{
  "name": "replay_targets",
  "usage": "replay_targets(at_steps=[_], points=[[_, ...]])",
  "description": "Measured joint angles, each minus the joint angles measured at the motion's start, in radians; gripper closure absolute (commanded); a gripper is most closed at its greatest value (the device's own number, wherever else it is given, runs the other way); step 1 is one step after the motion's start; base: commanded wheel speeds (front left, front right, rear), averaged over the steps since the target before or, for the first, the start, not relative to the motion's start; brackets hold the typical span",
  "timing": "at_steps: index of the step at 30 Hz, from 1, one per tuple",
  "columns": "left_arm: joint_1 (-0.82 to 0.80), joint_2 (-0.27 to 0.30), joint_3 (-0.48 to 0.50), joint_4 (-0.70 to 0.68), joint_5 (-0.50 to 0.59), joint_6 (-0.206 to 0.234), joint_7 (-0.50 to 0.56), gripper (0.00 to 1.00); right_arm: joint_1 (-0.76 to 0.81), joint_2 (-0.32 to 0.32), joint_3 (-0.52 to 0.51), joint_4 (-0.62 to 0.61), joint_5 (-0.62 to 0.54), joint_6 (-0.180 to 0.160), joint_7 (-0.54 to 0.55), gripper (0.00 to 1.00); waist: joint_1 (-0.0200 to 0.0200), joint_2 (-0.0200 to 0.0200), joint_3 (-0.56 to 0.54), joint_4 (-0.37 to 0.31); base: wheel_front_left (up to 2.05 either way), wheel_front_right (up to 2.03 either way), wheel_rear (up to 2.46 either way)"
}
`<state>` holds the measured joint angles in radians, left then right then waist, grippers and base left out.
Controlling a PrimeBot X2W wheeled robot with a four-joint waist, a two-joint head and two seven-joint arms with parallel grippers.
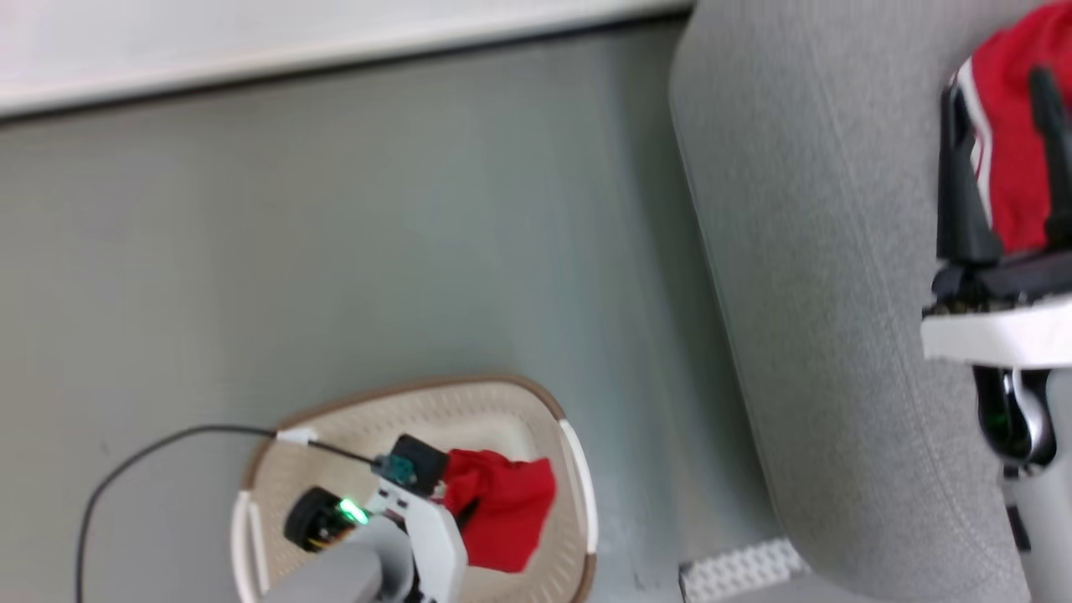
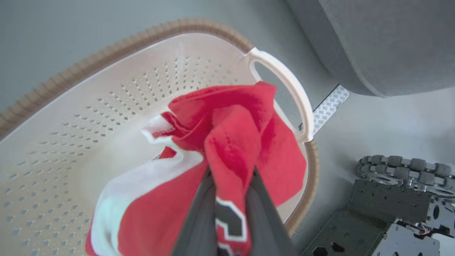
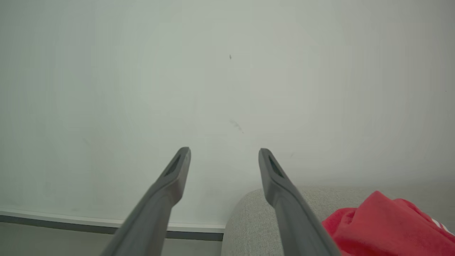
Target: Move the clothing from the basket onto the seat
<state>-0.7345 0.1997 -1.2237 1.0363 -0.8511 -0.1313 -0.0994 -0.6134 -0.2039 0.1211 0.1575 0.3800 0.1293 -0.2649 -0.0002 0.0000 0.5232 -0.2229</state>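
Left gripper (image 2: 231,172) pinches the red clothing (image 2: 241,106) in the basket (image 2: 106,46)

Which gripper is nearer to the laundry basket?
Left. The left gripper is over the basket, pinching a red garment; the right gripper is open above the sofa, well away.

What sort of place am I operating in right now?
Most likely a living room, or a mock-up of one: a large grey fabric sofa, a laundry basket with red clothing on a smooth grey floor, and a plain white wall with a dark skirting strip.
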Motion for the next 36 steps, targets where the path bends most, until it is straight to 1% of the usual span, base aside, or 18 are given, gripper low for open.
replay_targets(at_steps=[5, 10, 13, 17, 19, 26, 31, 36], points=[[0.030, -0.014, -0.020, -0.037, -0.039, 0.000, -0.061, 1.00, 0.068, -0.014, 0.004, 0.024, 0.016, 0.000, 0.000, 0.00, 0.0000, 0.0000, -0.104, 0.033, 0.00, 0.00, 0.00], [0.055, -0.026, -0.032, -0.069, -0.049, 0.000, -0.117, 1.00, 0.130, -0.021, 0.005, 0.042, 0.025, 0.000, 0.000, 0.00, -0.0001, 0.0000, -0.203, 0.066, 0.00, 0.00, 0.00], [0.065, -0.028, -0.033, -0.093, -0.058, 0.000, -0.144, 1.00, 0.163, -0.026, 0.007, 0.054, 0.031, 0.000, 0.000, 0.00, -0.0001, 0.0000, -0.260, 0.086, 0.00, 0.00, 0.00], [0.069, -0.025, -0.004, -0.128, -0.063, 0.000, -0.159, 1.00, 0.207, -0.033, 0.014, 0.065, 0.039, 0.000, 0.000, 0.00, -0.0001, 0.0000, -0.332, 0.108, 0.00, 0.00, 0.00], [0.074, -0.020, 0.035, -0.157, -0.060, 0.001, -0.162, 1.00, 0.231, -0.036, 0.019, 0.071, 0.043, 0.000, 0.000, 0.00, -0.0001, 0.0000, -0.364, 0.118, 0.00, 0.00, 0.00], [0.114, 0.020, 0.223, -0.352, 0.035, 0.046, -0.164, 1.00, 0.300, -0.032, 0.040, 0.085, 0.055, 0.000, 0.000, 0.00, 0.0000, 0.0000, -0.453, 0.143, 0.00, 0.00, 0.00], [0.154, 0.042, 0.318, -0.473, 0.104, 0.070, -0.164, 1.00, 0.339, -0.017, 0.062, 0.102, 0.062, 0.000, 0.000, 0.00, 0.0000, -0.0001, -0.492, 0.143, 0.00, 0.00, 0.00], [0.183, 0.053, 0.412, -0.600, 0.169, 0.081, -0.165, 1.00, 0.376, -0.003, 0.081, 0.107, 0.074, 0.000, 0.000, 0.00, 0.0001, -0.0001, -0.510, 0.135, 0.00, 0.00, 0.00]])
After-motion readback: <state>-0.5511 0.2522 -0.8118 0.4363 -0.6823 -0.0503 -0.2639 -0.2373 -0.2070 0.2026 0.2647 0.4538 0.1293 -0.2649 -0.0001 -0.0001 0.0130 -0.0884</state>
